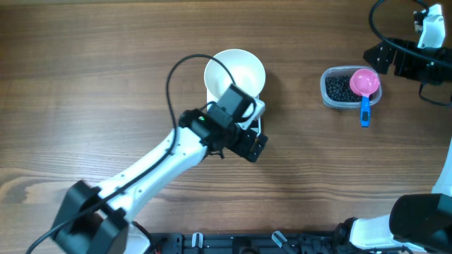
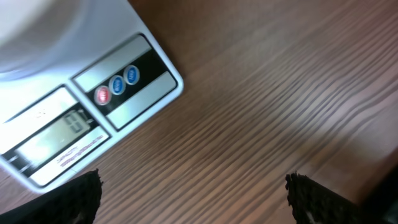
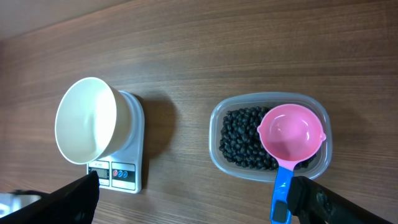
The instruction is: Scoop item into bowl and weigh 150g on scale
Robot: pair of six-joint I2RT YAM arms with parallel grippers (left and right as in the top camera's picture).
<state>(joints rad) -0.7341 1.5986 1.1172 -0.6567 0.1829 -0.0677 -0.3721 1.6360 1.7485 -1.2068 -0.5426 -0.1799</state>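
Observation:
The white bowl [image 1: 236,70] stands on the white scale [image 1: 259,107], which my left arm mostly covers from above. The left wrist view shows the scale [image 2: 134,84] with its buttons and display, and the bowl's underside [image 2: 31,31]. My left gripper [image 1: 248,144] [image 2: 193,199] hangs open over bare wood just in front of the scale. The item, small black beans [image 1: 337,87] [image 3: 239,140], lies in a clear tub [image 3: 217,155]. A pink scoop [image 1: 365,82] [image 3: 291,132] with a blue handle rests across the tub. My right gripper [image 1: 381,56] [image 3: 196,202] is open and empty, high above the table near the tub.
The right wrist view also takes in the bowl [image 3: 87,118] and scale [image 3: 127,165], left of the tub. A black cable [image 1: 173,70] loops over the table beside the bowl. Black fixtures line the near table edge [image 1: 233,243].

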